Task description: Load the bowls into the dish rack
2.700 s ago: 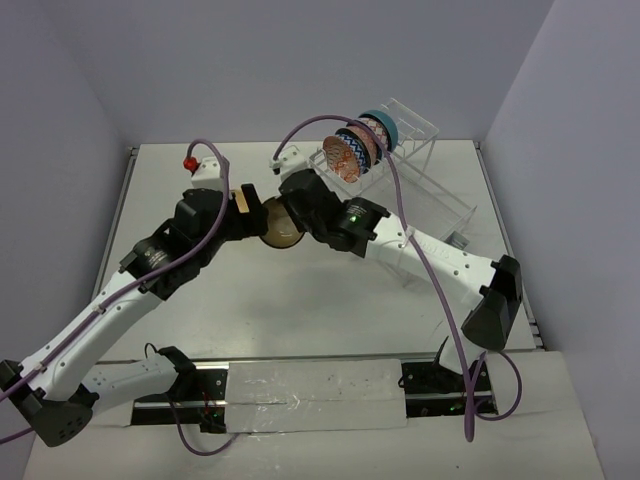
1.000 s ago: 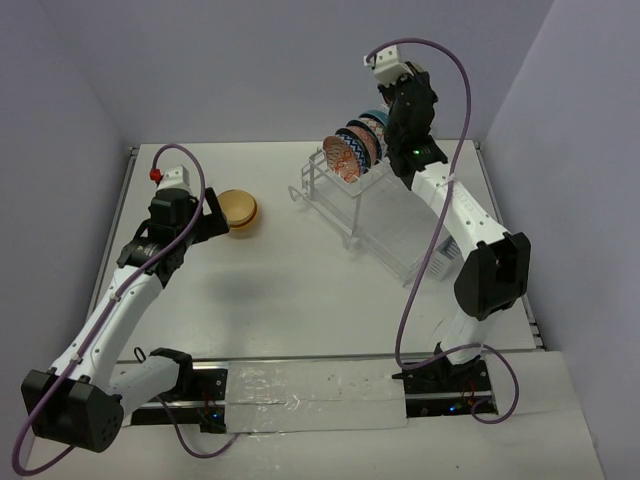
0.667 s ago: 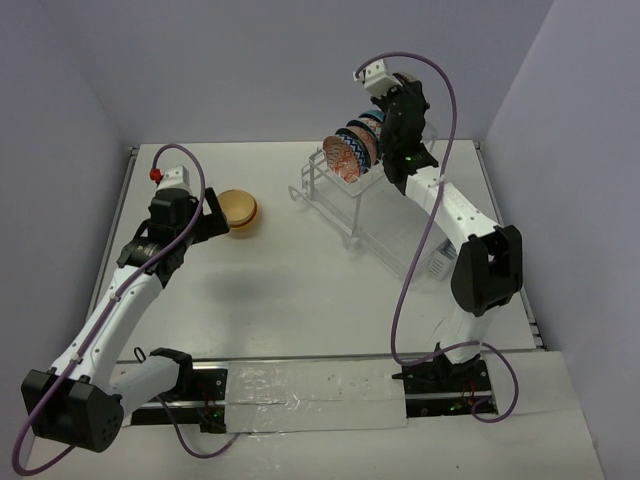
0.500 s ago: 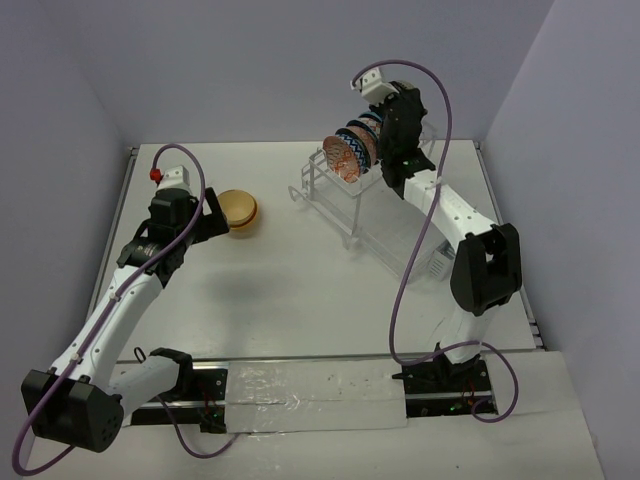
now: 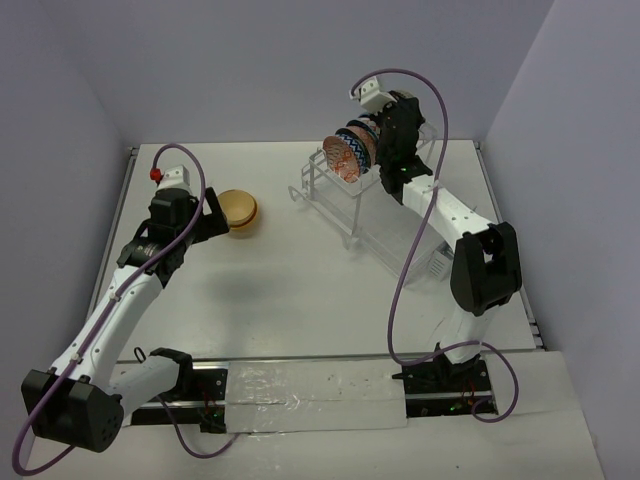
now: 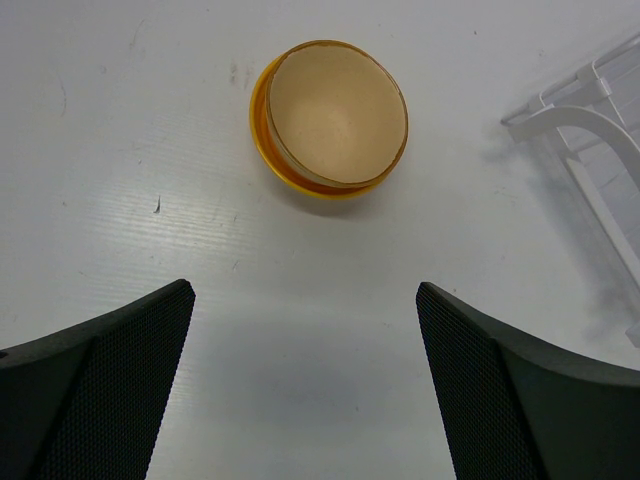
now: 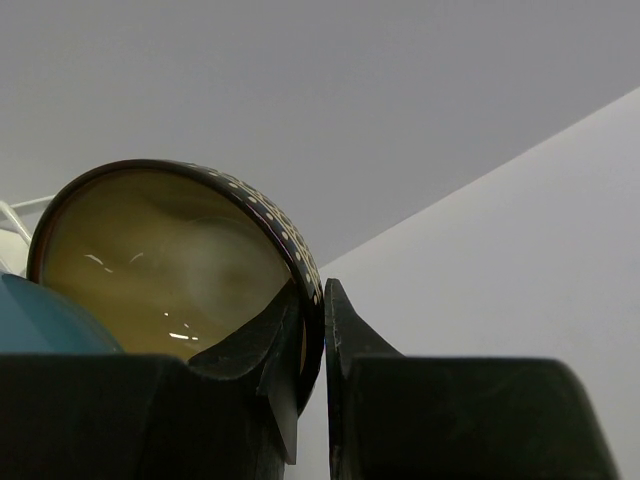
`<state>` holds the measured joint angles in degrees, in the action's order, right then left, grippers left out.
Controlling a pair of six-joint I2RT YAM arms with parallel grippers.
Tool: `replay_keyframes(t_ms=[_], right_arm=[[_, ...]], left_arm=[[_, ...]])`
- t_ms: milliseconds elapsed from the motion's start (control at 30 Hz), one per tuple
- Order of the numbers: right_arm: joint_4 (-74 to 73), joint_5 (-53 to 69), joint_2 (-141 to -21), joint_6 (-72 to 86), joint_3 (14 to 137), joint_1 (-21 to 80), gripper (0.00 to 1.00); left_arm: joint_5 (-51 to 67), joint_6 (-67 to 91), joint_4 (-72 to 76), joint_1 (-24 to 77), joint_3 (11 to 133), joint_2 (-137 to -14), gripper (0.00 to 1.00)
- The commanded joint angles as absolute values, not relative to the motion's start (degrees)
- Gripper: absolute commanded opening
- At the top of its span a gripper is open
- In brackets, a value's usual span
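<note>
White tabletop (image 5: 300,290) carries the dish rack (image 5: 385,225) at far right, patterned bowls (image 5: 345,155) on edge in its top. Just beside them the right gripper (image 7: 322,300) pinches the rim of a dark dotted bowl (image 7: 170,260). The left gripper (image 6: 303,290) hangs spread wide, empty, near an orange-yellow bowl (image 6: 330,120) on the tabletop.

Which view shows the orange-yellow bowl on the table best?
The left wrist view: the orange-yellow bowl sits large and unobstructed, ahead of the open left tool. The top external view shows it small, beside that tool; the right wrist view misses it.
</note>
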<state>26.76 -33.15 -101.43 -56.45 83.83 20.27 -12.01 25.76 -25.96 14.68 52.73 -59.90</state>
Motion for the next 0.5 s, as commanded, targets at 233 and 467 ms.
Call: replay_keyframes(t_ms=[233,467], right_arm=[[30.41,-33.49,-98.26,-53.09,83.85,20.83,0.03],[27.16,-31.64,-96.94,-50.37,83.94,21.18,0.11]], left_arm=[[-11.60,24.79,-23.82,14.41,53.09,-59.41,0.98],[-11.51,24.70,-23.73,14.33,53.09,-59.15,0.98]])
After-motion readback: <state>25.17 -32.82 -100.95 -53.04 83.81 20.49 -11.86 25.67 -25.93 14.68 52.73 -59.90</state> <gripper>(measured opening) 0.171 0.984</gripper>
